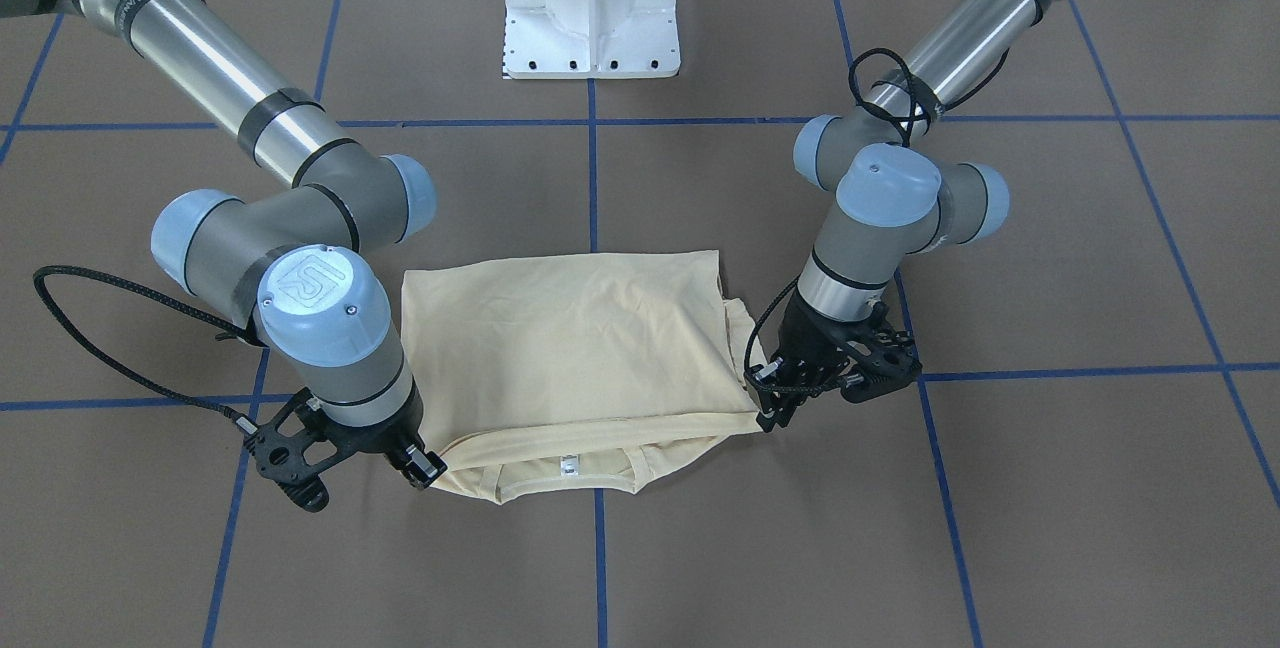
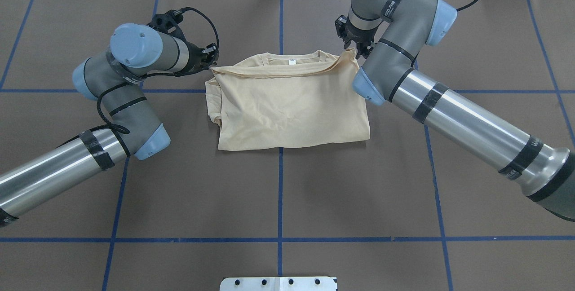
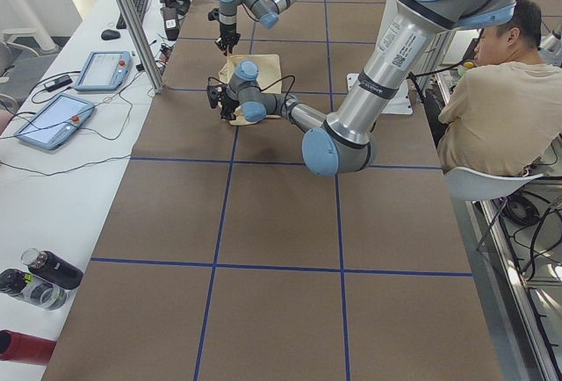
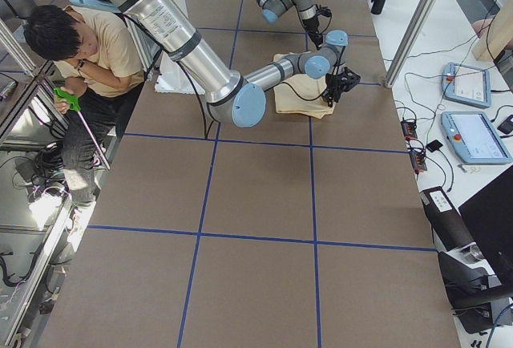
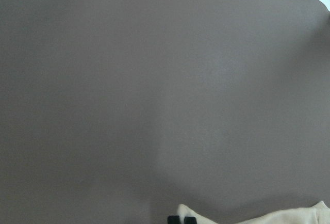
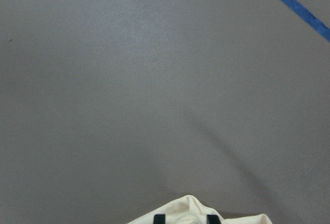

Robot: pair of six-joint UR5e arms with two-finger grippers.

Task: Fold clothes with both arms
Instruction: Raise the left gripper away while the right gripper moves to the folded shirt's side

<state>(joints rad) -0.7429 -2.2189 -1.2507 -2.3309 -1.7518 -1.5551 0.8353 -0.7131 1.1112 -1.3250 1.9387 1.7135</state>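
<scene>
Now, folded cream T-shirt point(image 2: 292, 107), left hand point(image 2: 212, 59) and right hand point(image 2: 354, 50) each open at a corner.

A: Fixed views?
B: One high behind the robot point(image 1: 592, 18), one facing it, one far off at each table point(image 2: 359, 183) end; all share the shirt point(image 2: 287, 102).
A: Wrists?
B: Close, looking down; shirt edge at bottom.

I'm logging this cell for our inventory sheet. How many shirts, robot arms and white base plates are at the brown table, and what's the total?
shirt: 1
robot arms: 2, the left arm and the right arm
white base: 1
Total: 4
</scene>
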